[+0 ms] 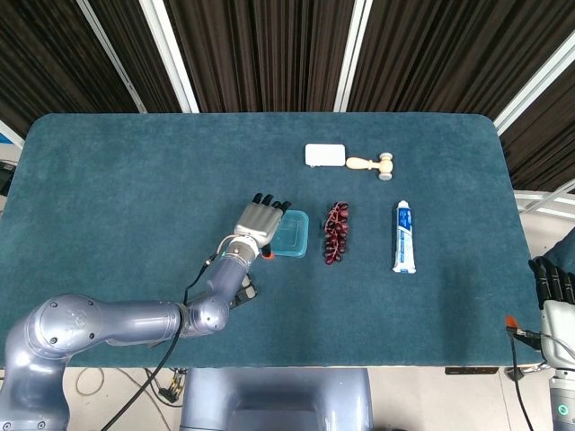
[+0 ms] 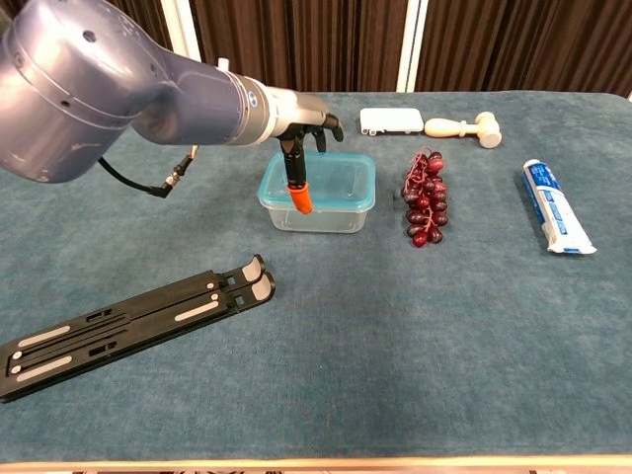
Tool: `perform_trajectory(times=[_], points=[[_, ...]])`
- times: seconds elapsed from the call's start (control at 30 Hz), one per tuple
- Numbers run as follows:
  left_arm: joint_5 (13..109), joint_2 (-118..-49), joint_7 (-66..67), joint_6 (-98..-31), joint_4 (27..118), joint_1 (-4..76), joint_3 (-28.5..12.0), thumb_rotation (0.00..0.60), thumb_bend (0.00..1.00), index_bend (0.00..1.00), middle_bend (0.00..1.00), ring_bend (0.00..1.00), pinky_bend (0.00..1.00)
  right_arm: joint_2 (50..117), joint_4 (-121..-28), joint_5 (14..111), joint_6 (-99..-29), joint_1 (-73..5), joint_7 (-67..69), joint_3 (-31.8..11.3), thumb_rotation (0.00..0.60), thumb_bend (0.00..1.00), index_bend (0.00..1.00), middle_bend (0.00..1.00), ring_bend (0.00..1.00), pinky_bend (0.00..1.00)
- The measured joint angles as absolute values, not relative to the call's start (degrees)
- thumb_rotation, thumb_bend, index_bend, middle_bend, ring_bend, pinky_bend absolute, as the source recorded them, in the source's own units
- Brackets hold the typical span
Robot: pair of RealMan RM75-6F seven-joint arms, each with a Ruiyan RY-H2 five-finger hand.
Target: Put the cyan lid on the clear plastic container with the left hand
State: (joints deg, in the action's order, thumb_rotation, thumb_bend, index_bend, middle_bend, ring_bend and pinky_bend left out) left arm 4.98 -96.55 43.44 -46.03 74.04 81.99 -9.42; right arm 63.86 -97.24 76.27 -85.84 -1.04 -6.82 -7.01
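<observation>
Sitting flat on the clear plastic container (image 2: 318,205), the cyan lid (image 2: 326,181) lies near the middle of the teal felt table (image 2: 395,336). Left hand (image 1: 259,220) is over the lid's left edge, dark fingers (image 2: 329,124) extended, an orange-tipped one hanging in front of the box wall; contact unclear, nothing grasped. Right hand (image 1: 552,280) is at the table's right edge, grip not discernible. Nearby: dark red grapes (image 2: 425,200), toothpaste tube (image 2: 555,207), small wooden mallet (image 2: 464,127), white rectangular case (image 2: 392,120), flat black folding stand (image 2: 133,324).
</observation>
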Motion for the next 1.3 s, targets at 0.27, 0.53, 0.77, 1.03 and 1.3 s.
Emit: perform_trajectory(times=[0.27, 0.53, 0.77, 1.03, 1.3], points=[[5.31, -96.66, 44.17, -46.56, 74.22, 81.43, -9.83, 0.6, 0.13, 0.1, 0.27, 0.0, 0.0, 63.89, -97.25, 76.23, -85.86, -1.03, -6.86, -7.01, 0.6, 0.29, 0.06, 0.04, 0.03, 0.0], [5.59, -96.66, 44.63, -46.63, 74.45, 81.1, -10.06, 0.6, 0.13, 0.09, 0.27, 0.0, 0.0, 63.87, -97.27, 76.19, -85.86, -1.03, -6.85, -7.02, 0.6, 0.29, 0.06, 0.04, 0.03, 0.0], [5.82, -96.9, 44.96, -46.65, 74.07, 80.68, -10.01, 0.6, 0.13, 0.09, 0.26, 0.0, 0.0, 63.87, -97.3, 76.11, -85.85, -1.03, -6.82, -7.06, 0.6, 0.29, 0.06, 0.04, 0.03, 0.0], [6.4, -97.17, 45.54, -46.9, 73.99, 80.45, -10.0, 0.6, 0.12, 0.09, 0.26, 0.0, 0.0, 63.91, -97.36, 75.98, -85.87, -1.01, -6.86, -7.11, 0.6, 0.29, 0.06, 0.04, 0.03, 0.0], [6.47, -97.48, 46.01, -46.85, 73.77, 80.19, -10.08, 0.6, 0.12, 0.08, 0.25, 0.0, 0.0, 63.92, -97.37, 75.92, -85.92, -1.0, -6.82, -7.16, 0.6, 0.29, 0.06, 0.04, 0.03, 0.0]])
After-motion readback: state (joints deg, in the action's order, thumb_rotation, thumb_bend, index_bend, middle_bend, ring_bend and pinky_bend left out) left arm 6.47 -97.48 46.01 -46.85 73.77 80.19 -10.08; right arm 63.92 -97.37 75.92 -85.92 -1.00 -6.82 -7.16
